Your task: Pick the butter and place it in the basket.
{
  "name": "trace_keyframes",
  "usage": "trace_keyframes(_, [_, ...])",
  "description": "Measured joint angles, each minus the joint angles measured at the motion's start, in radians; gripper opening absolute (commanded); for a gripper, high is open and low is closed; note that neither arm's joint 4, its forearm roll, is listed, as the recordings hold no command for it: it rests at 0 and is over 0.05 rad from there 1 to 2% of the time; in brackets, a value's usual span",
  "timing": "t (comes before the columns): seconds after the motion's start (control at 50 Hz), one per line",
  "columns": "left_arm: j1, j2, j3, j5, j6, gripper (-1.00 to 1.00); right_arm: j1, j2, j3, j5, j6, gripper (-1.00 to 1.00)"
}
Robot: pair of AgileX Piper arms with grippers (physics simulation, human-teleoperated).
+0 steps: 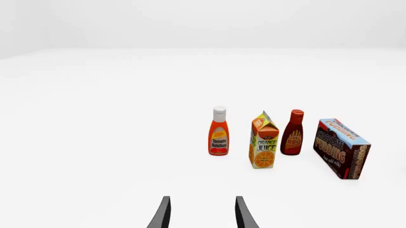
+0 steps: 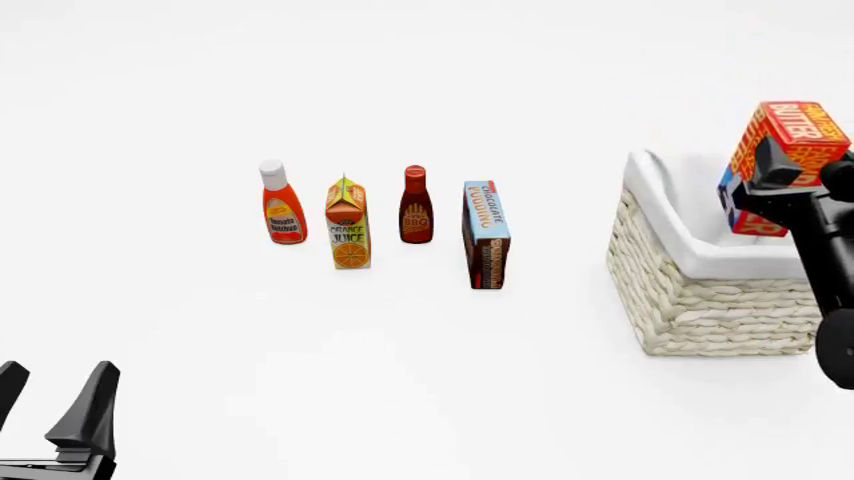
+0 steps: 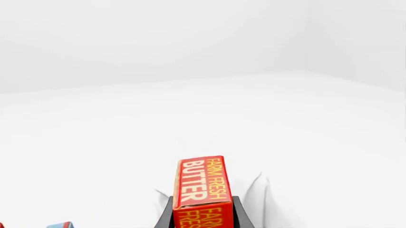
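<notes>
The right gripper (image 2: 787,160) is raised, its jaws closed on the butter (image 2: 795,135), which stands up between them. The left gripper (image 2: 54,405) sits low with its jaws parted and nothing between them.

You have the red-orange rectangular butter carton (image 2: 790,140), lettered "FARM FRESH BUTTER" in yellow and white, lifted and tilted above the large cream-white woven wicker basket (image 2: 707,300); that basket sits upright, its white cloth liner folded over the rim
</notes>
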Motion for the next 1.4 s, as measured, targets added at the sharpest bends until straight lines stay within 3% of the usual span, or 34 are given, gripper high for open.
trace_keyframes(1.36, [0.000, 0.000, 0.000, 0.000, 0.000, 1.00, -0.020, 0.126, -0.049, -0.052, -0.006, -1.00])
trace_keyframes(1.38, [0.000, 0.000, 0.000, 0.000, 0.000, 1.00, -0.020, 0.128, -0.050, -0.050, -0.005, 1.00])
trace_keyframes(1.4, [0.000, 0.000, 0.000, 0.000, 0.000, 1.00, -0.021, 0.129, -0.054, -0.048, -0.002, 1.00])
